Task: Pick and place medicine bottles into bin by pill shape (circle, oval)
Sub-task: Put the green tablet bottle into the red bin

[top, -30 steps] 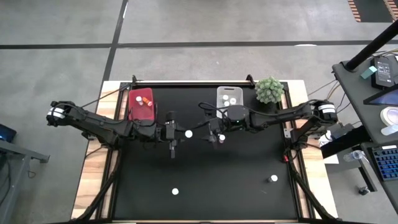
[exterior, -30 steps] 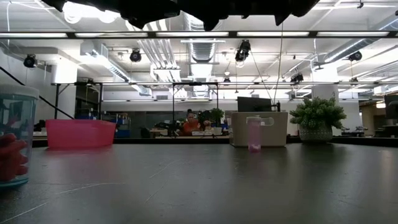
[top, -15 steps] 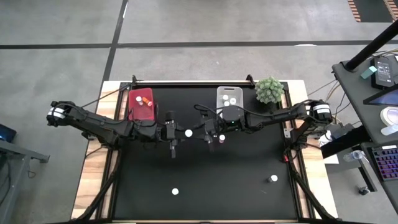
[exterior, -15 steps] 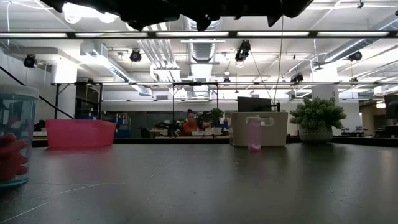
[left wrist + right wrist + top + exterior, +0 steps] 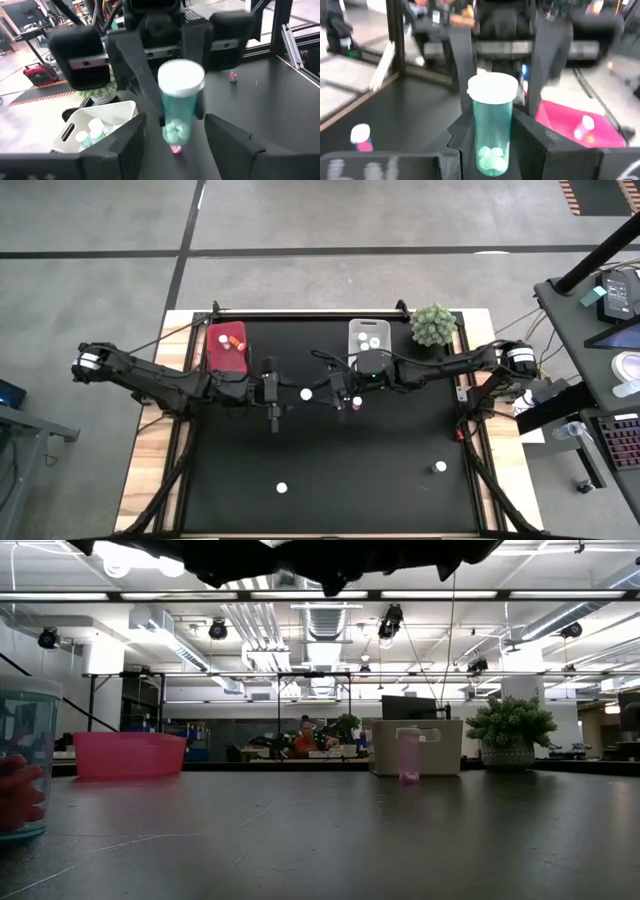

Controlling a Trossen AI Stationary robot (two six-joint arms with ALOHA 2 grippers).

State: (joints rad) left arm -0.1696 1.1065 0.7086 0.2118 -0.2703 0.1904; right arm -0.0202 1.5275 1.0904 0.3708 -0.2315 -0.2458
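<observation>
Green medicine bottle (image 5: 491, 131), white-capped and upright, hangs above the bench (image 5: 380, 470) middle, where we see our right end effector (image 5: 490, 142) clamped on it. Our left end effector (image 5: 172, 131) faces it, fingers apart on either side, not touching.

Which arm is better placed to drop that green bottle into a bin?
The right. The right end effector is shut on the green bottle, while the left end effector stands open on either side of it. The white bin also sits close to the right arm.
</observation>
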